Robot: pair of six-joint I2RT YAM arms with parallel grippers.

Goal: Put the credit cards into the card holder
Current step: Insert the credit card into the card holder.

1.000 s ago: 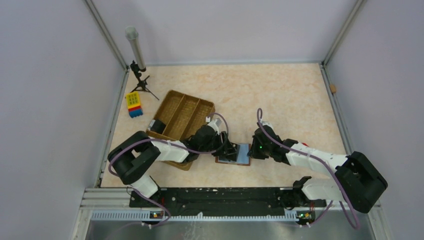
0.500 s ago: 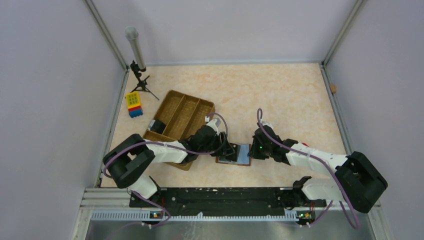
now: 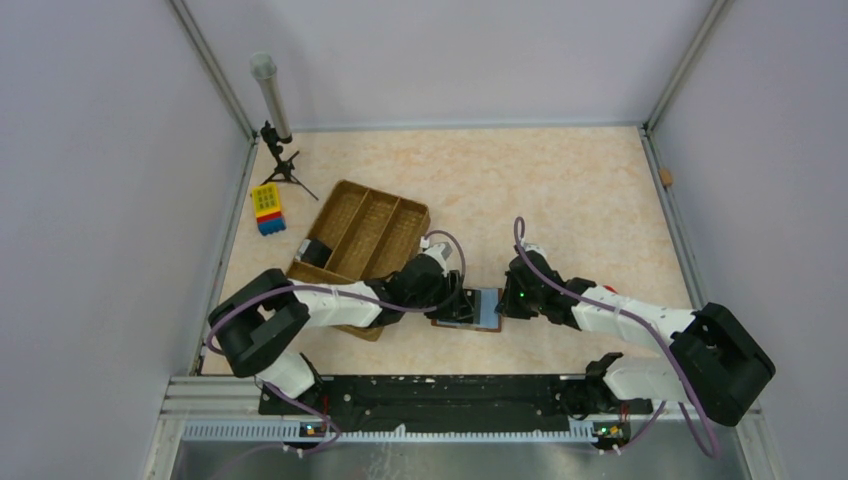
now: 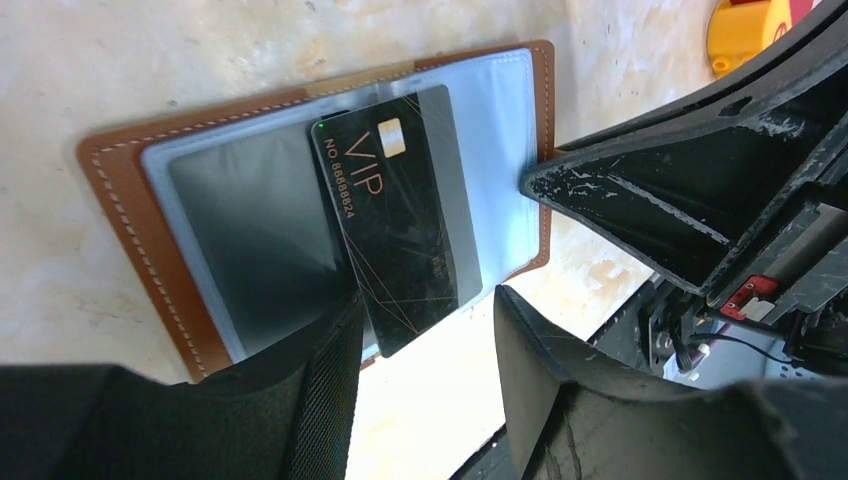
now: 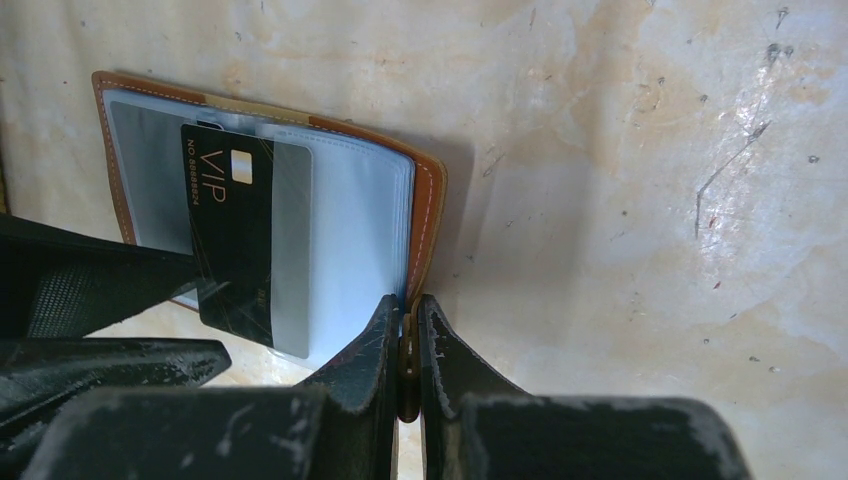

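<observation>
- In the last second our left arm has crept a little to the right along the surface point(image 5: 620, 200). This has brought the left tool point(image 4: 428, 305) closer to the card holder point(image 4: 120, 200). The right arm and the holder have not shifted.
- We take that small advance as the left tool lining up to grip the card. It is a slow, careful step and the insertion is not finished.
- The left tool's fingers stand apart, roughly half open, on either side of the credit card point(image 4: 395, 230) at its overhanging end. One finger is just beside the card's long edge, but nothing is clamped.
- The right tool point(image 5: 405, 310) is closed, pinching the brown edge of the holder's cover and pinning it flat.
- The holder lies open on the surface between the two tools, with a clear sleeve point(image 4: 495, 130) facing up.
- The black card sits tilted across that sleeve, and one corner juts past the holder's edge. We cannot tell how much of it is under the plastic.
</observation>
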